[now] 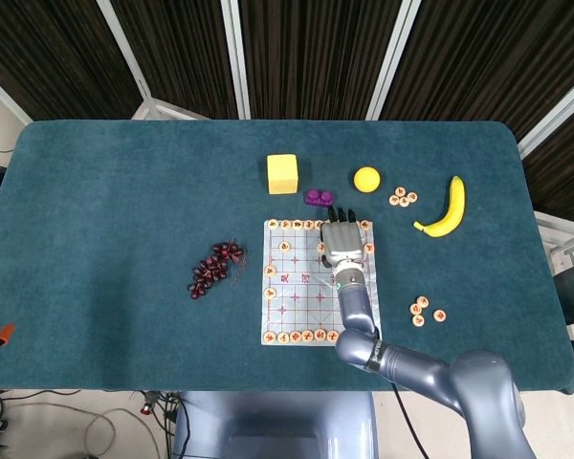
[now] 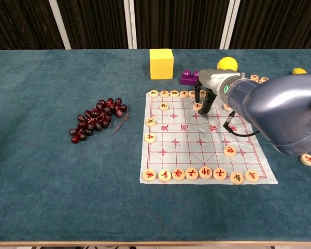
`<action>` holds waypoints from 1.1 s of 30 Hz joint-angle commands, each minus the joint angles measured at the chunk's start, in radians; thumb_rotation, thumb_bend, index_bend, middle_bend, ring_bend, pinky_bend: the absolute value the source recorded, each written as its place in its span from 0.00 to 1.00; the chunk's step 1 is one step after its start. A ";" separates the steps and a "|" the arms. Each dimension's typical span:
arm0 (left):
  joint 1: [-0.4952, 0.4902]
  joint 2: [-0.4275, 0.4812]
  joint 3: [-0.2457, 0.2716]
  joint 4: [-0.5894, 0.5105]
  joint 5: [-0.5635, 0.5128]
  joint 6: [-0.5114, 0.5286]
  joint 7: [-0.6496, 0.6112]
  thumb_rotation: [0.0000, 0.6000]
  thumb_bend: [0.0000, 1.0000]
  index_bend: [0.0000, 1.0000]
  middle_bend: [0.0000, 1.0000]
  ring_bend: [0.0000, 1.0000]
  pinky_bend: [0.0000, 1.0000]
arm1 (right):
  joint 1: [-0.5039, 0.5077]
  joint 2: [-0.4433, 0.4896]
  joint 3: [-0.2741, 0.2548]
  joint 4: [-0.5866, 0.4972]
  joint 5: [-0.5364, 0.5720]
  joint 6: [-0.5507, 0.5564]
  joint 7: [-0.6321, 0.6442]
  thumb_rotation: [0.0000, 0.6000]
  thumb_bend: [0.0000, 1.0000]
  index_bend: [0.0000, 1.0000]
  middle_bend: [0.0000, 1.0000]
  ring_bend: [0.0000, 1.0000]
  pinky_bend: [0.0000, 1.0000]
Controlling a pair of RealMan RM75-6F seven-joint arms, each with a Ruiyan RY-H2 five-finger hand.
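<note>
Chest view shows your right hand [image 2: 206, 92] with fingers pointing down, touching a chess piece [image 2: 198, 106] but gripping nothing; sliding could rumple the board sheet [image 2: 207, 150].

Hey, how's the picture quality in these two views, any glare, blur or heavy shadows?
Head view: even, soft light, sharp throughout, no glare on the table. Chest view: the right arm fills the right edge large and close, with soft highlights on its shell; the robot hand casts only a faint shadow on the chess board.
</note>
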 commanded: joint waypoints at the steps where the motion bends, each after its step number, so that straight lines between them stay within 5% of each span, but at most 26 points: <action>1: 0.000 0.000 0.000 0.000 -0.001 -0.001 0.001 1.00 0.03 0.02 0.00 0.00 0.04 | 0.002 -0.004 0.004 0.007 0.000 -0.004 -0.001 1.00 0.37 0.46 0.00 0.00 0.02; 33: -0.005 -0.005 -0.003 0.002 -0.008 -0.005 0.009 1.00 0.03 0.02 0.00 0.00 0.04 | 0.011 -0.034 0.037 0.062 -0.001 -0.033 -0.004 1.00 0.37 0.48 0.00 0.00 0.02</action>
